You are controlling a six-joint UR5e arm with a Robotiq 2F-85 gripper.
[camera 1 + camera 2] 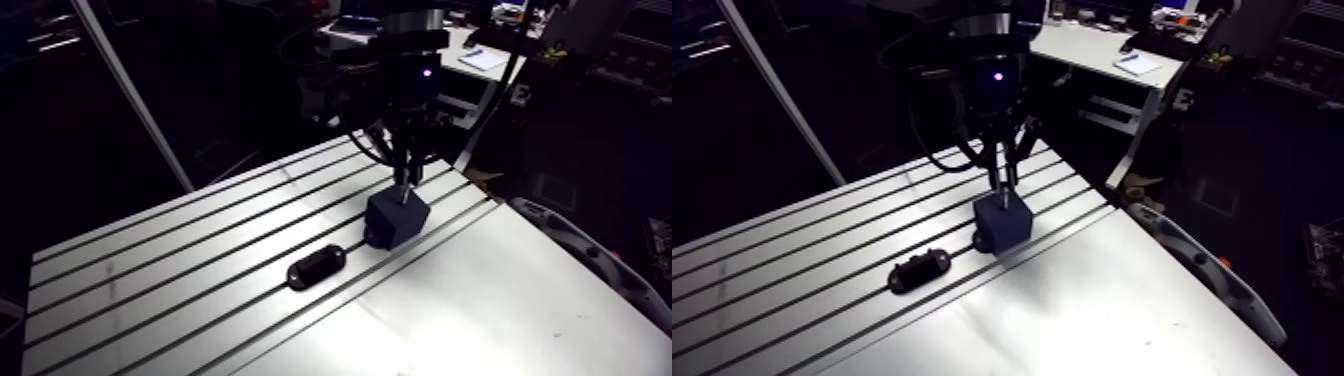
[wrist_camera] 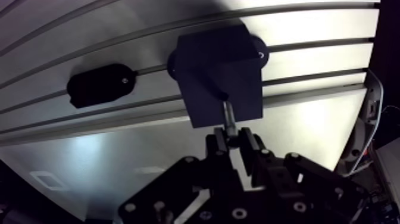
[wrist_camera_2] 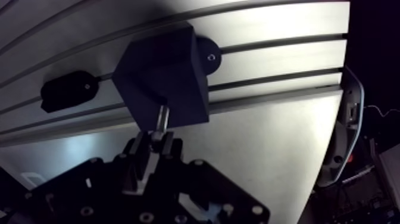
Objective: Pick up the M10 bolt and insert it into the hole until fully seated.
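Slotted table (image 1: 500,300): dark block (image 1: 398,216), perhaps a clamp (image 1: 316,267).

Wrist (image 1: 412,75) hangs vertical, gripper (image 2: 233,138) pointing straight down. Both fingers (image 2: 219,142) pinch tight on the bolt (image 2: 228,113) head.

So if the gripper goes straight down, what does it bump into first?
Probably the dark block. The bolt held in the gripper points at its hole, so the bolt gets there first; how deep it sits is unclear.
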